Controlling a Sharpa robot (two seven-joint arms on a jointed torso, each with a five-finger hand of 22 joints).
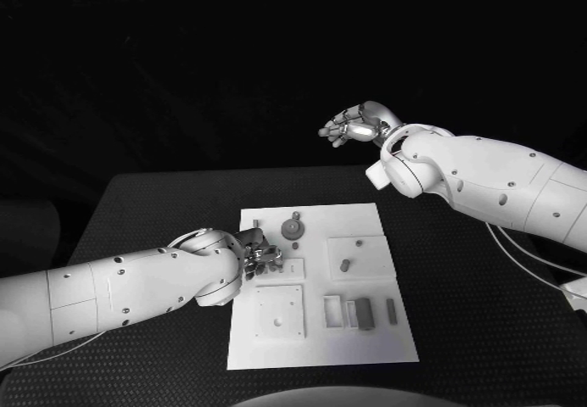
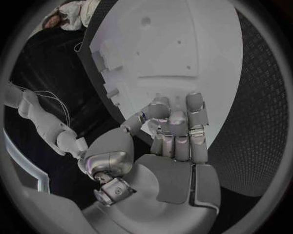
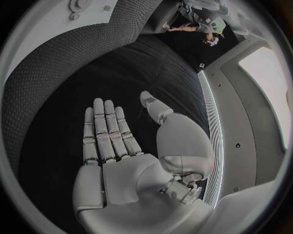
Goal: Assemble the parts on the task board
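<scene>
The white task board (image 1: pixel 367 216) lies in the middle of the black table. My left hand (image 1: pixel 257 252) hovers over the board's left edge with its fingers curled in. In the left wrist view the left hand (image 2: pixel 174 131) seems to pinch a small pale part (image 2: pixel 148 127) between thumb and fingers, above the board (image 2: pixel 177 53). A round grey part (image 1: pixel 291 227) sits just beyond that hand. A small peg (image 1: pixel 343 264) lies in a square recess. My right hand (image 1: pixel 354 125) is raised beyond the table's far edge; its fingers (image 3: pixel 107 129) are slightly curled and close together, holding nothing.
Near the board's front lie a square plate (image 1: pixel 279 309), a small frame (image 1: pixel 332 310), a dark block (image 1: pixel 362 312) and a slim bar (image 1: pixel 392 310). The black table (image 1: pixel 147 212) extends on both sides of the board. A board corner (image 3: pixel 92 7) shows past the right hand.
</scene>
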